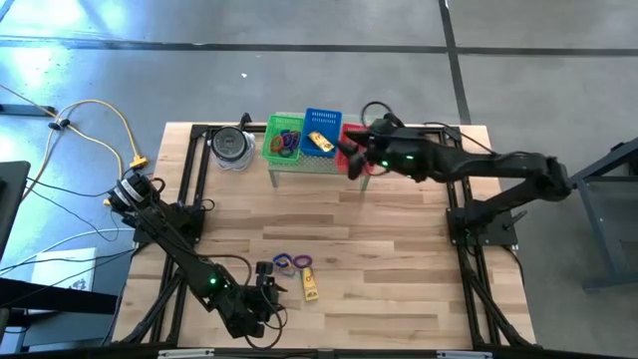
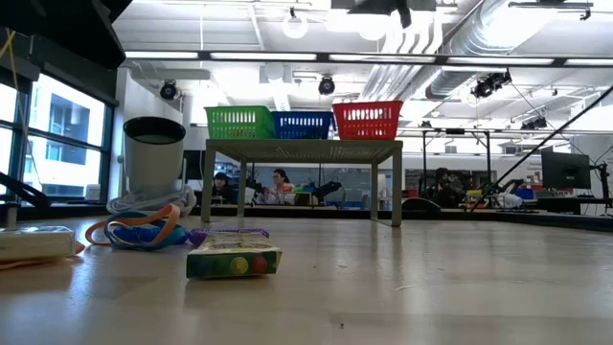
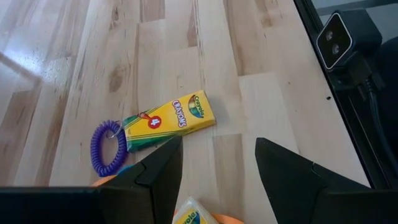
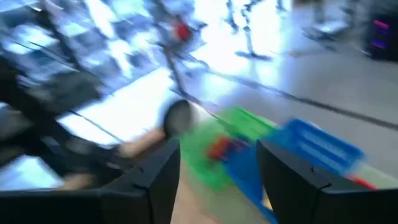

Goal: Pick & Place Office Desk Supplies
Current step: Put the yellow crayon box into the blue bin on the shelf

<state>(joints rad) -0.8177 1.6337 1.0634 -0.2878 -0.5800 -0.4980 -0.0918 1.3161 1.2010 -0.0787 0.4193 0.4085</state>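
Right gripper (image 1: 351,158) over the red basket (image 1: 356,135), fingers parted, holding nothing. Left gripper (image 3: 217,168) low at the near bench (image 1: 399,229) edge, fingers spread and empty, just short of the crayon box (image 3: 169,121) and purple coil loop (image 3: 107,148).

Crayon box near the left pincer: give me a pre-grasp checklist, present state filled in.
1. Left pincer open: ok, a clear gap shows between its fingers.
2. Crayon box in reach ahead of it: ok, lying flat on the table.
3. Box free of neighbours: not ok, the purple coil loop touches one end.
4. Right pincer out of the way: ok, far off at the red basket.
5. Blue basket has room: ok, just one crayon box in it.
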